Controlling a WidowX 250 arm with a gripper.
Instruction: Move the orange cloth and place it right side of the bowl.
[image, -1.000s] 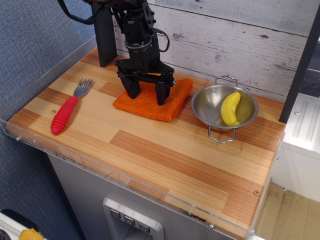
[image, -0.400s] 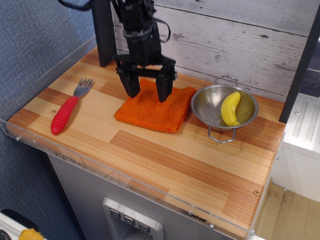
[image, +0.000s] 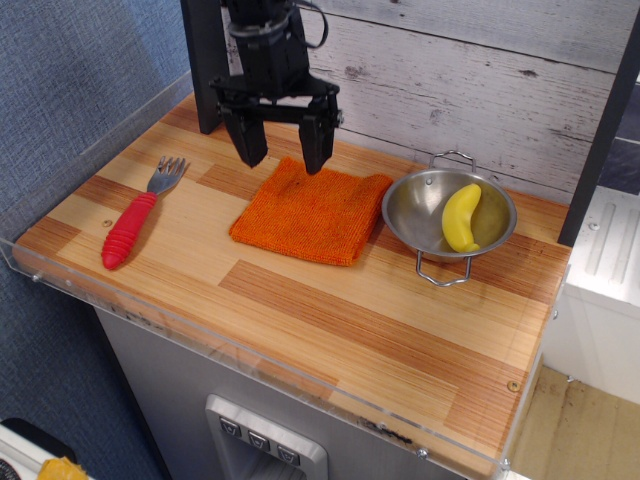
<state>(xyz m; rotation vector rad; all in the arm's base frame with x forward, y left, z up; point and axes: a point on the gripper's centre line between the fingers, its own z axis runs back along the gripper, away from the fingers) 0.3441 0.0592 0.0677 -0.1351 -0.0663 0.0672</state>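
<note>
A wooden worktop (image: 330, 310) is seen from above and in front, bordered by a clear plastic rim and backed by a whitewashed plank wall (image: 480, 70). The black claw (image: 280, 160) is held above the far left corner of the orange cloth (image: 310, 213), its two fingers spread apart and pointing downward, with nothing gripped between them; whether the tips touch the cloth cannot be told, though they appear raised clear of it. The orange cloth — a roughly square, knitted-texture towel — is laid flat near the middle of the worktop, on the left side of the bowl (image: 425, 215), with its right edge just beside the bowl's rim. The bowl is a small, shiny steel vessel fitted with two wire loop handles, one toward the wall and one toward the front edge. A yellow banana (image: 461, 217) is held inside it, leaning against the right-hand inner wall. At the left of the worktop, well apart from the cloth, a fork (image: 140, 213) with a ribbed red handle and grey tines is laid at a slant — tines directed toward the wall.
</note>
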